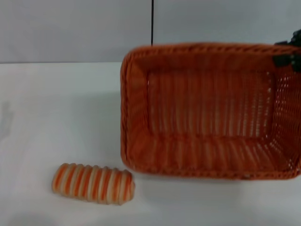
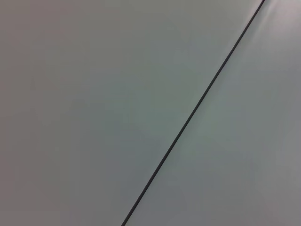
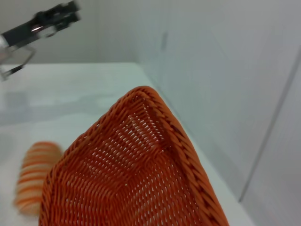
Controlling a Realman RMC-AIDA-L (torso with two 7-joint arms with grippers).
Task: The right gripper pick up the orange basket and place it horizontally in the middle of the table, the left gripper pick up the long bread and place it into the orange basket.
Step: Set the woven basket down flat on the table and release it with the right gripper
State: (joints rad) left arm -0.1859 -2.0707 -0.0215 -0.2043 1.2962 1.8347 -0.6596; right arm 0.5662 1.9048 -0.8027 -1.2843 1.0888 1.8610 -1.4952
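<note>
On white surface (image 1: 56, 122), right of centre: orange basket (image 1: 211, 113), tilted, right gripper (image 1: 290, 56) at far right rim, finger state unclear. Near its front left corner, apart: long bread (image 1: 93, 183). Far off, left gripper (image 3: 44, 23), state unclear.

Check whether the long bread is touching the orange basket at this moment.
Apart. In the head view a strip of white table shows between the long bread and the near rim of the orange basket, which the right gripper holds.
</note>
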